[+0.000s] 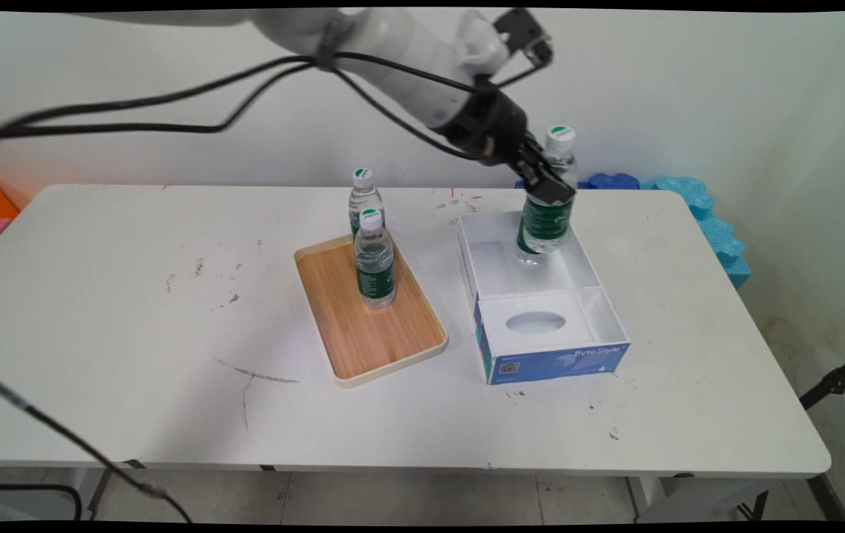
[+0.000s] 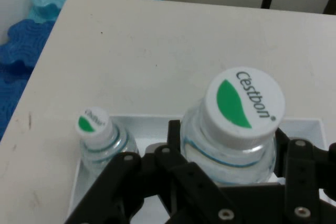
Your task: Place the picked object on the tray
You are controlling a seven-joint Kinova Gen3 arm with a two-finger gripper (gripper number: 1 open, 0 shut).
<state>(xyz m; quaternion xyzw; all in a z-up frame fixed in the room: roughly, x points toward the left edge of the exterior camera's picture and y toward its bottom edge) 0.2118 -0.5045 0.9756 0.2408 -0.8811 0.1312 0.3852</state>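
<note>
Hand view showed the gripper (image 2: 231,182) clamped around an upright bottle (image 2: 239,124), another bottle (image 2: 100,132) at nine o'clock

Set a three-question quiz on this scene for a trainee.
1. True or false: the pincer is shut on a held bottle at the white box.
2. Pick one: the second bottle, beside the held one, stands in A) the box, B) a basket, C) a sink.
3. Fill in: ___ bottles stand at the wooden tray.

Key: 1 true; 2 A; 3 two.
</note>
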